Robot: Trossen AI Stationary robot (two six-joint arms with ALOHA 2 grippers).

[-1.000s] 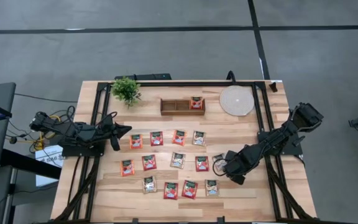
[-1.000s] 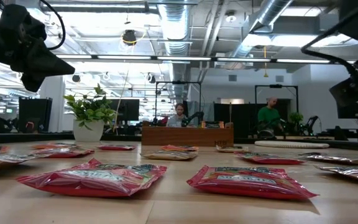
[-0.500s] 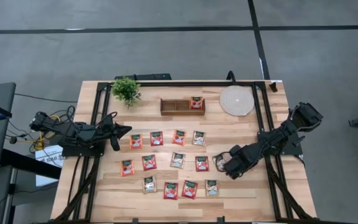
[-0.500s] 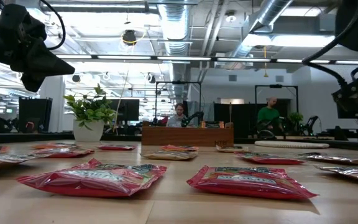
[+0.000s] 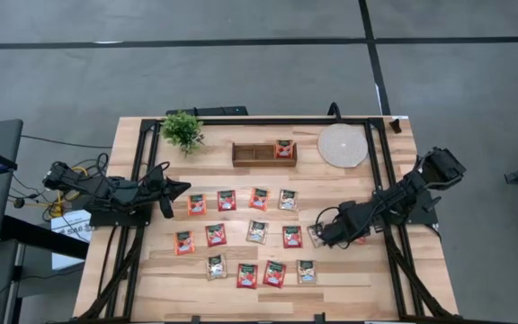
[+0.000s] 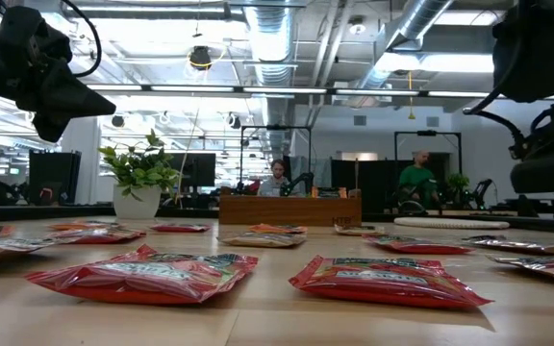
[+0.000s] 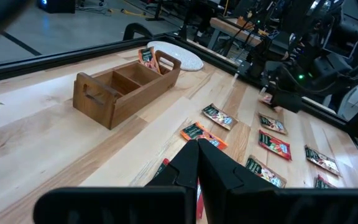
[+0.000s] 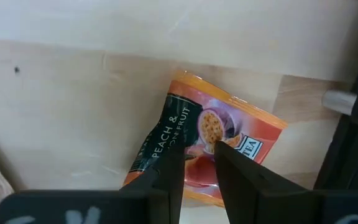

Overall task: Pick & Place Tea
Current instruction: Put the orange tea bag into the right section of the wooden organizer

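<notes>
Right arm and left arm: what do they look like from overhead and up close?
Both are dark, jointed, matt black. The right arm ends in a gripper whose two flat black fingers are square-edged. A thin black cable loops near its wrist. The left arm has a tapered gripper, with yellow and orange cables at its base.

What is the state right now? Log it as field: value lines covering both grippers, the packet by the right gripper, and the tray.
left gripper: shut, idle at the table's left side
right gripper: directly over the orange peach and passionfruit tea packet
brown wooden three-compartment tray: one orange tea packet in the right-end compartment; the other two are empty
</notes>
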